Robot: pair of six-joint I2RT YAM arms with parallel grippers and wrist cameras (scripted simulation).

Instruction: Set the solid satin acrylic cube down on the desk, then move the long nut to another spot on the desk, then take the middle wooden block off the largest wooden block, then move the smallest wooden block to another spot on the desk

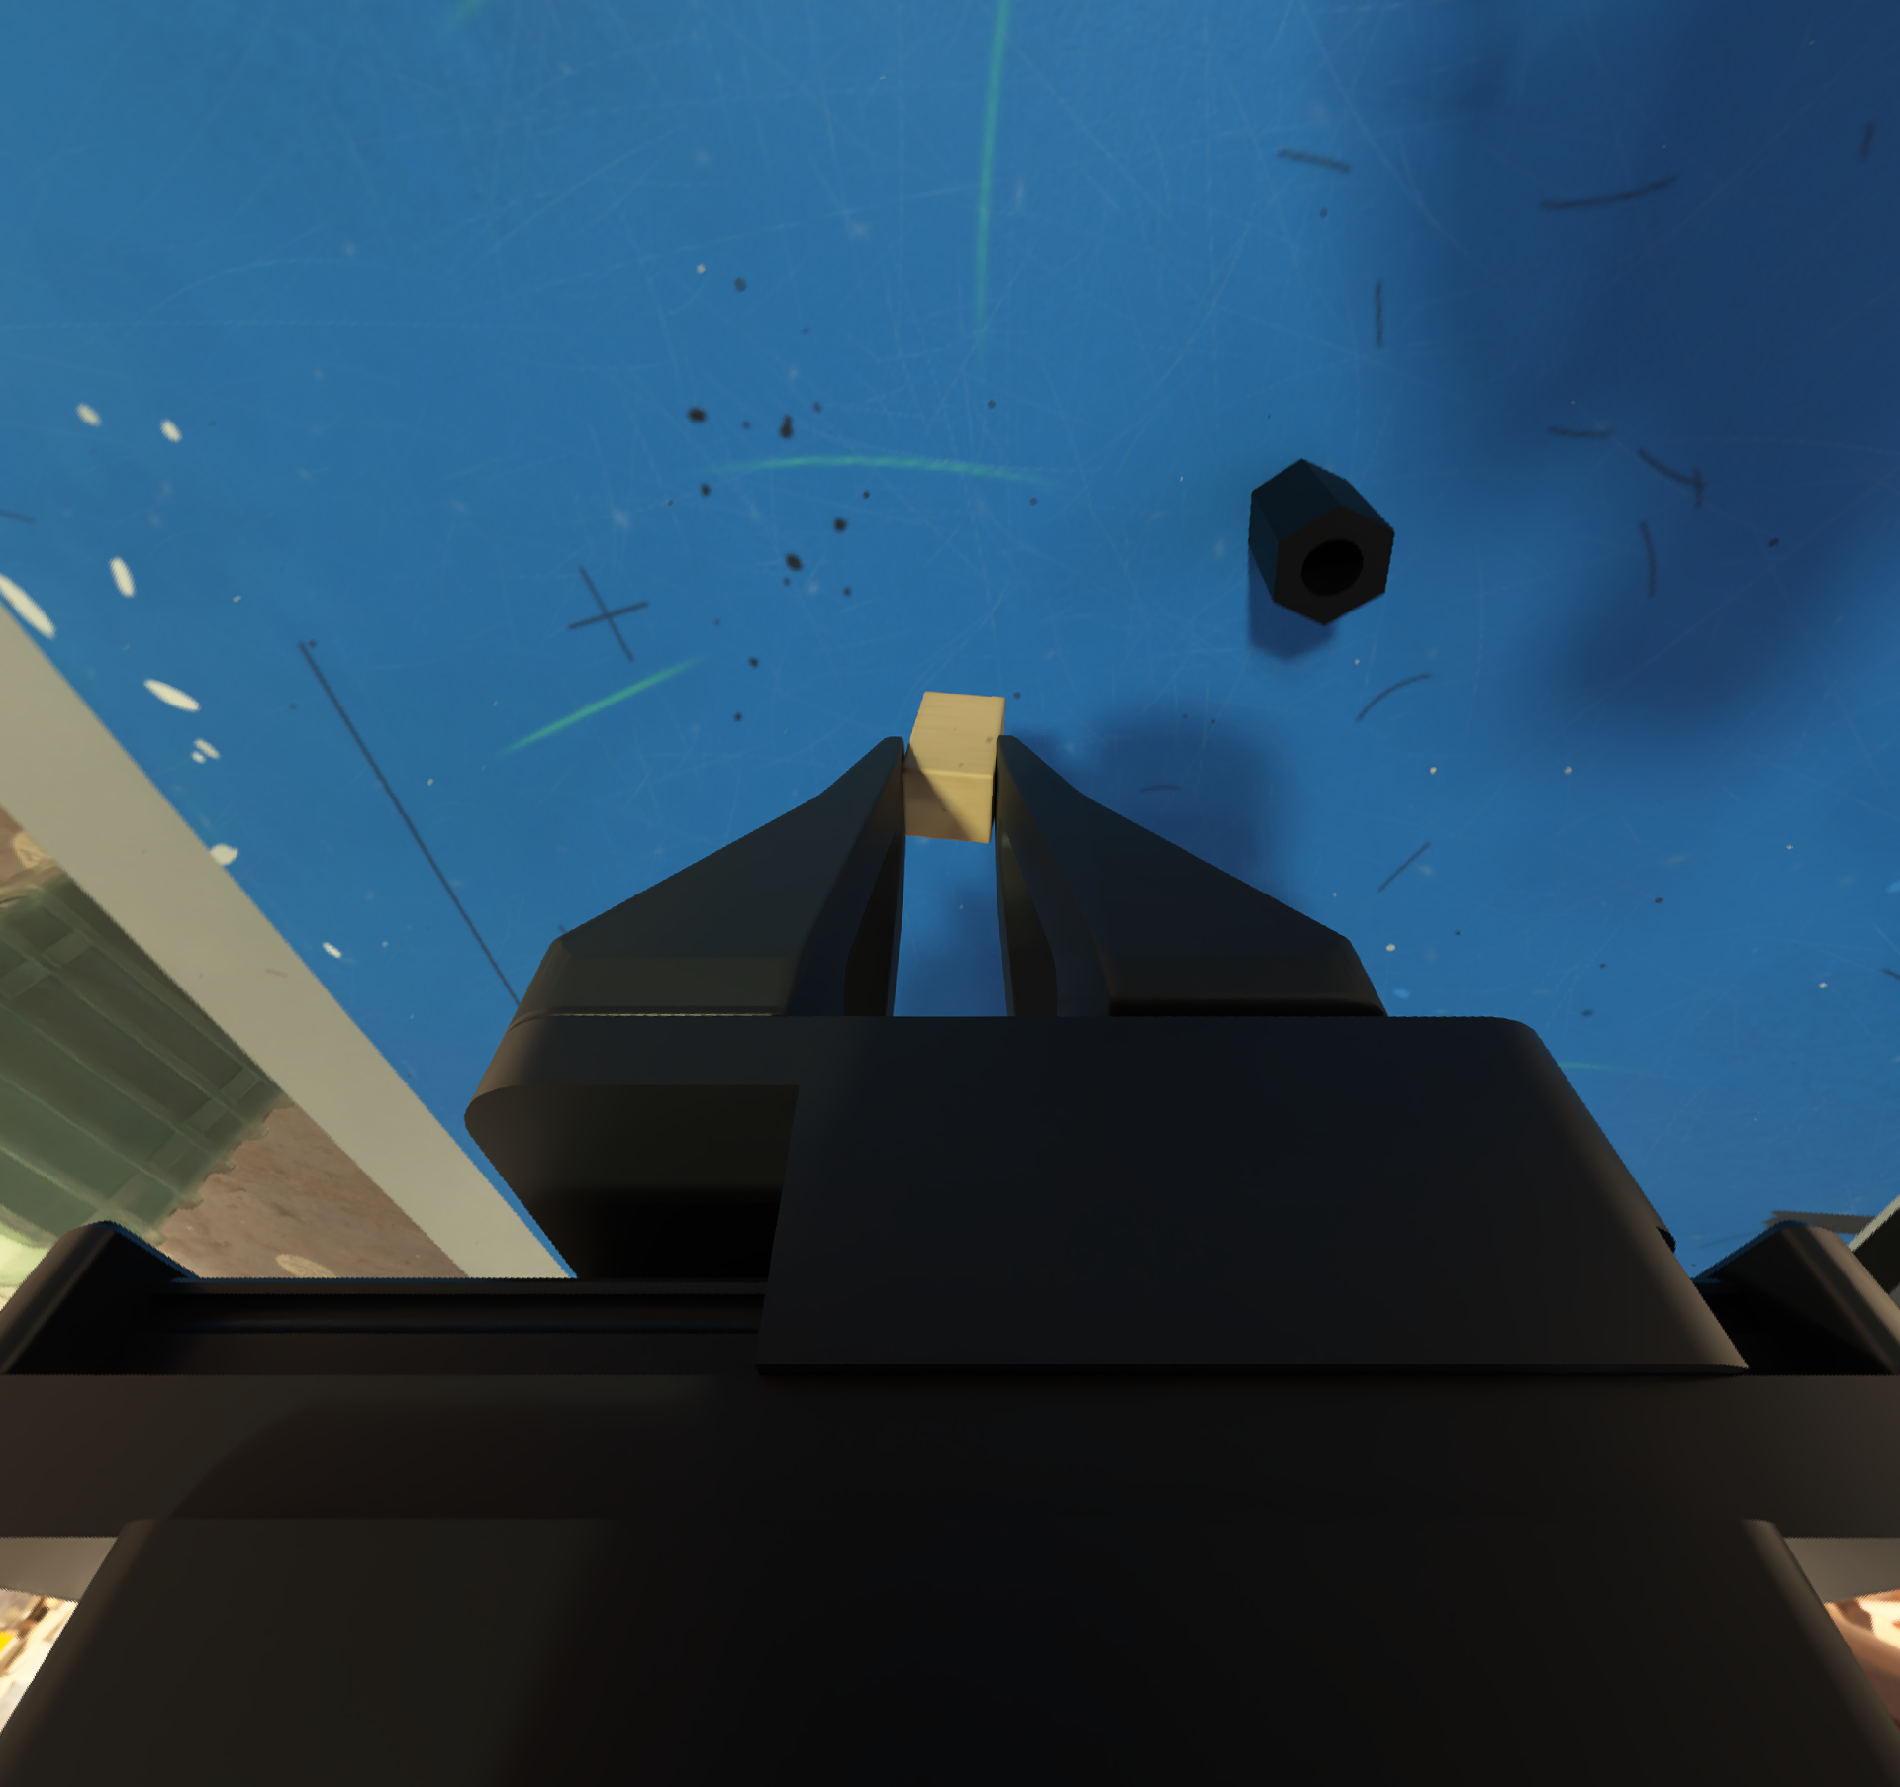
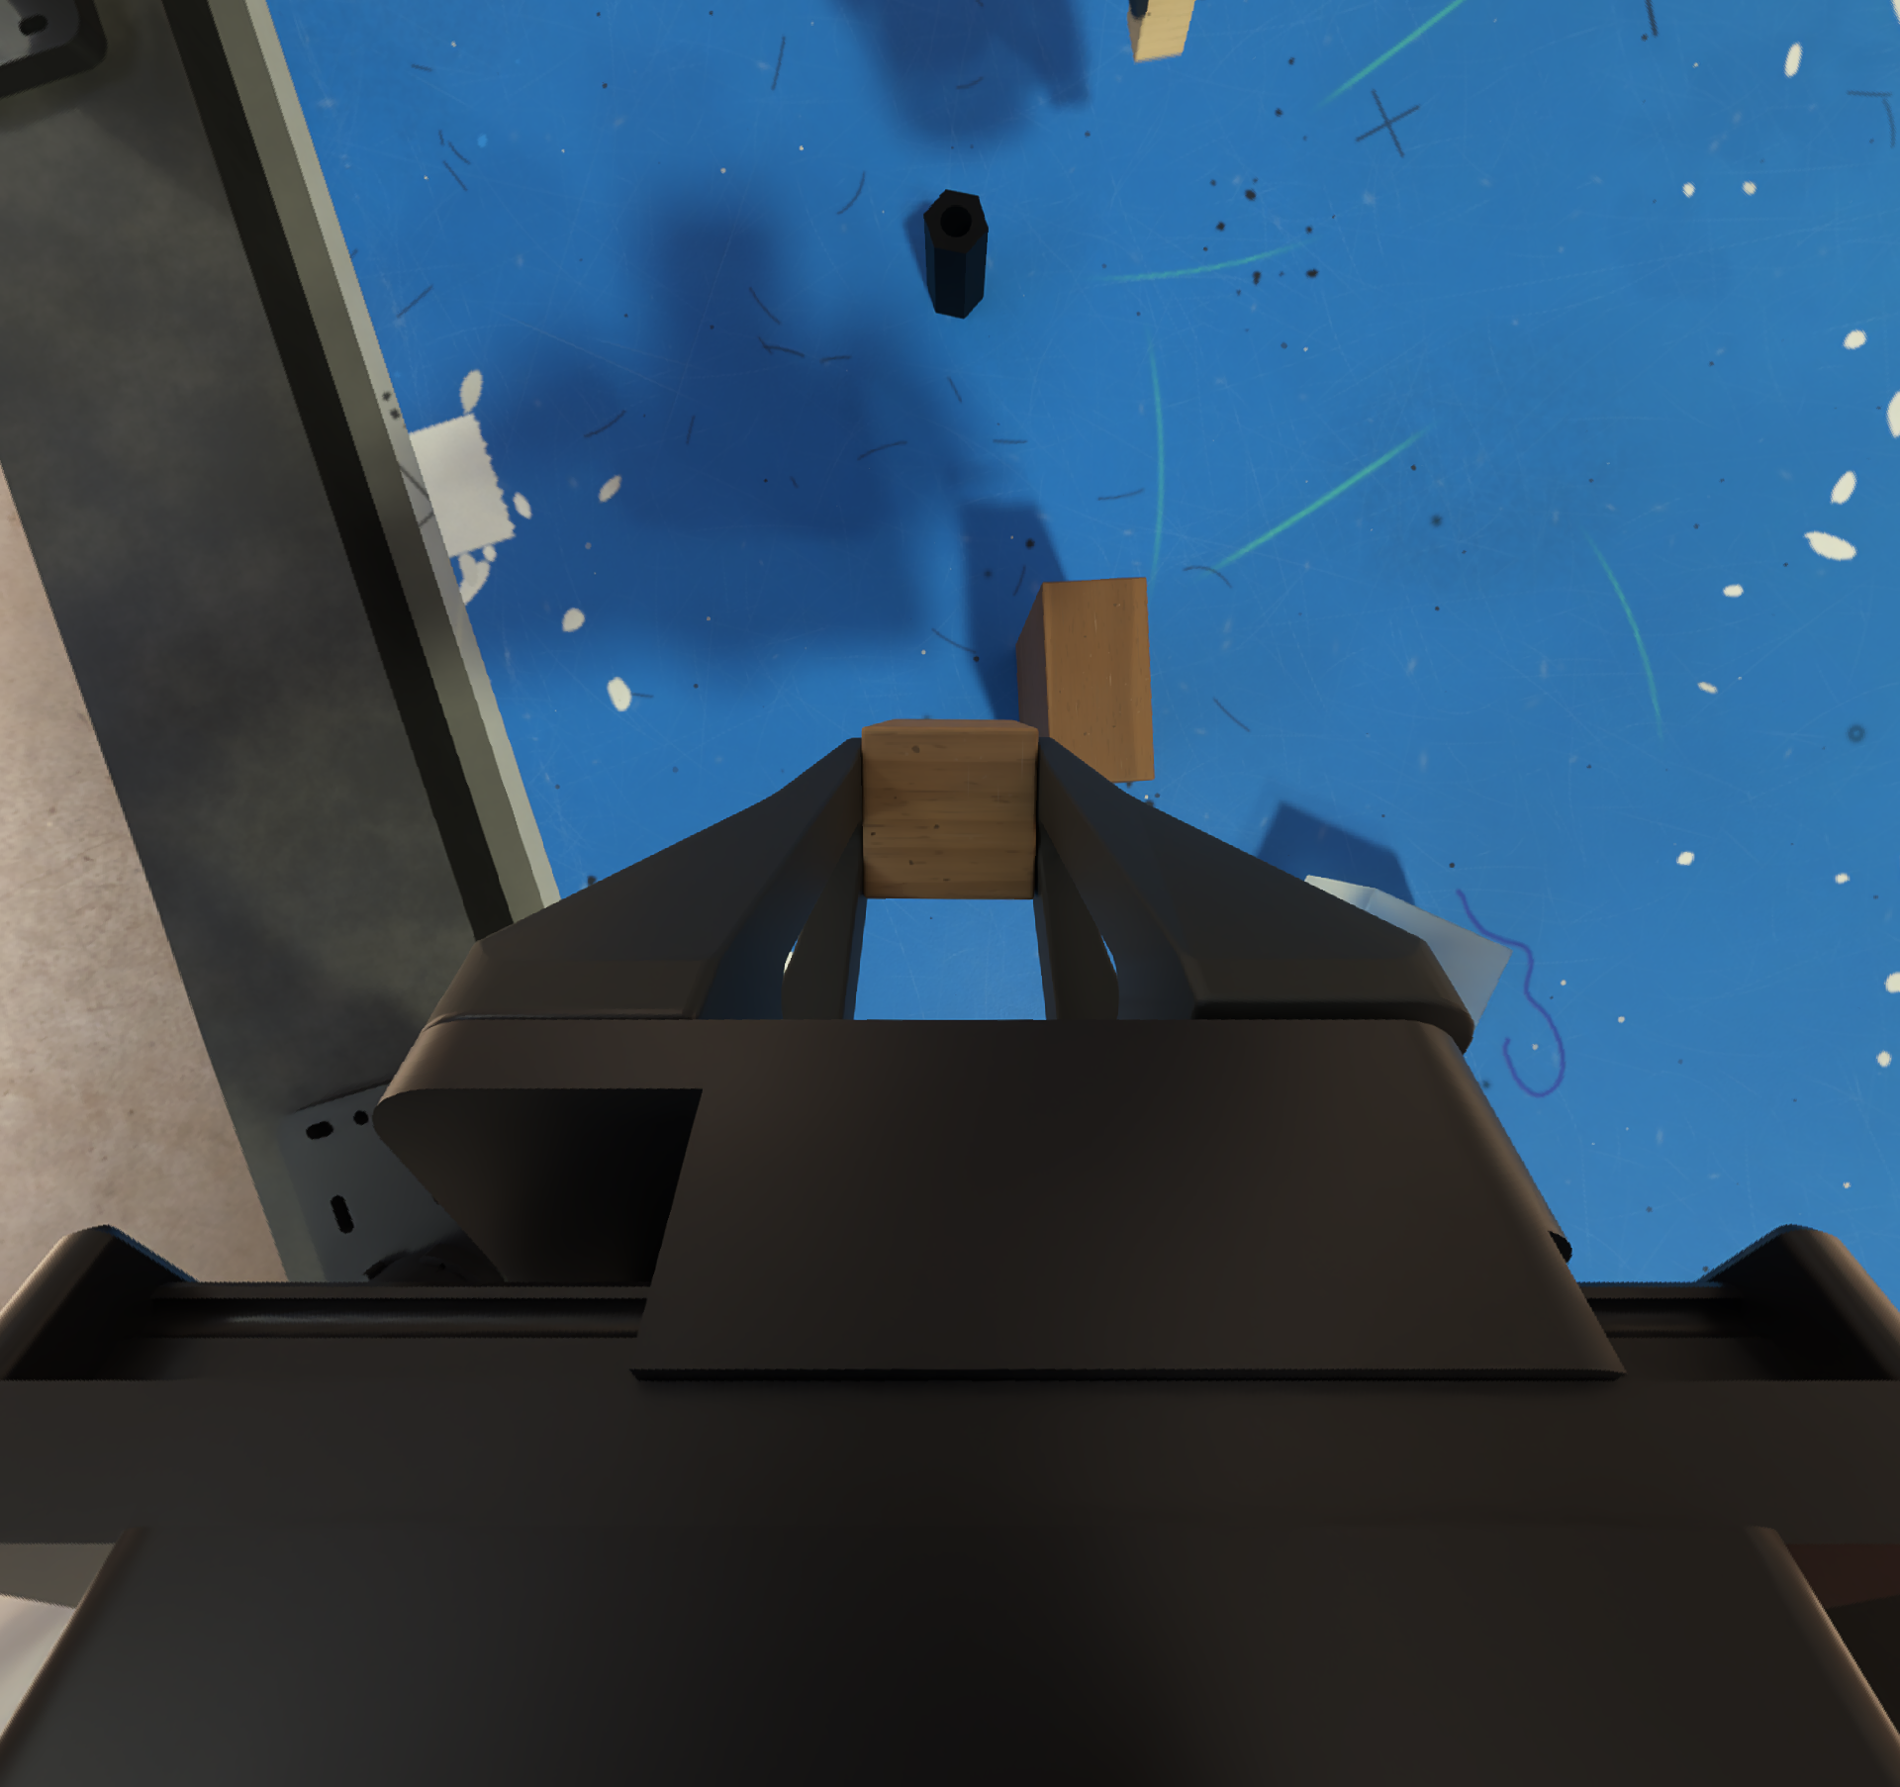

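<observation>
The left gripper (image 1: 949,771) pinches the small block (image 1: 951,769) above the desk (image 1: 720,196); the nut (image 1: 1320,542) stands nearby. The right gripper (image 2: 948,812) clamps the middle block (image 2: 948,809) (the large block (image 2: 1090,679) sits just beyond), acrylic cube (image 2: 1439,936) partly hidden behind its finger.

No readable text, label, brand, number or sign is found in either view. Only unlettered marks are seen on the blue desk (image 1: 720,196): a small pen-drawn cross (image 1: 609,613), thin dark strokes, green streaks, white flecks and a purple scribble (image 2: 1527,1008).
</observation>
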